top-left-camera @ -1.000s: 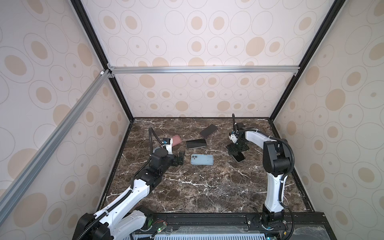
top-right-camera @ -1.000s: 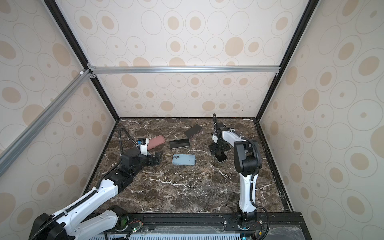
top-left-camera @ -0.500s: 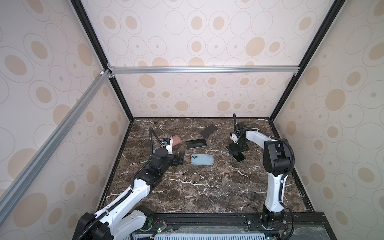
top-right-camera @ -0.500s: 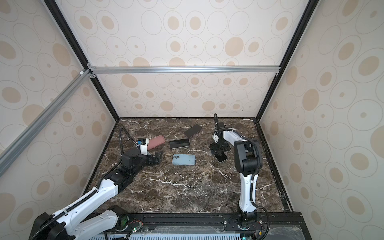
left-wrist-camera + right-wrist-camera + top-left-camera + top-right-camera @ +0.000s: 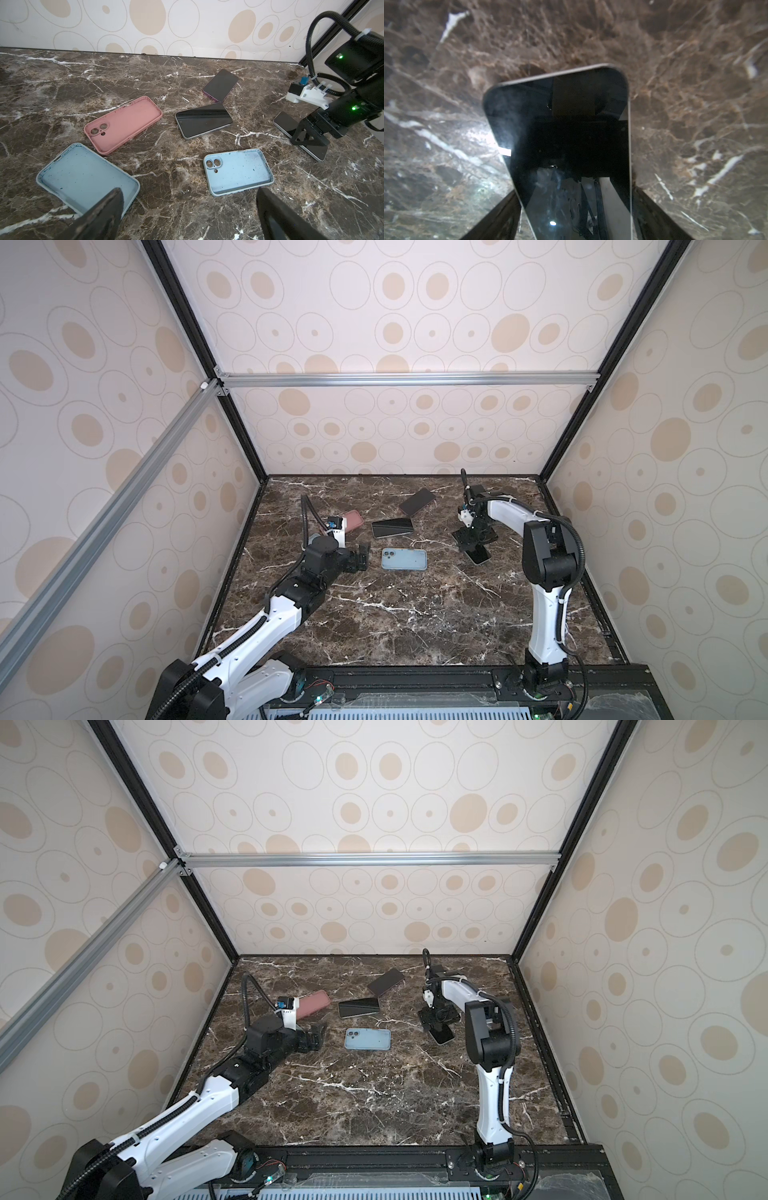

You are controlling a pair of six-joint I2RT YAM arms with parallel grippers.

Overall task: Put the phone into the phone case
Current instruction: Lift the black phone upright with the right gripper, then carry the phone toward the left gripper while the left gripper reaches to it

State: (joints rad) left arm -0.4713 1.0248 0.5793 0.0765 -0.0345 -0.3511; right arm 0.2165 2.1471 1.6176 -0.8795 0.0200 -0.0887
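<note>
Right fingers [image 5: 500,218] have narrowed against the long edges of the phone [image 5: 566,135], which lies flat on the surface [image 5: 446,93]. Firm clamping cannot be confirmed. Left fingers [image 5: 104,214] stand released beside the blue phone case [image 5: 238,172]. Lifting likely follows.

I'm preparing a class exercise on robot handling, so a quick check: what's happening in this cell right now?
The right gripper is down on the marble table, its jaws straddling a dark-screened phone that lies flat. Whether they already pinch it cannot be told. The left gripper hovers open beside an empty blue case. No phone is in any case yet.
</note>
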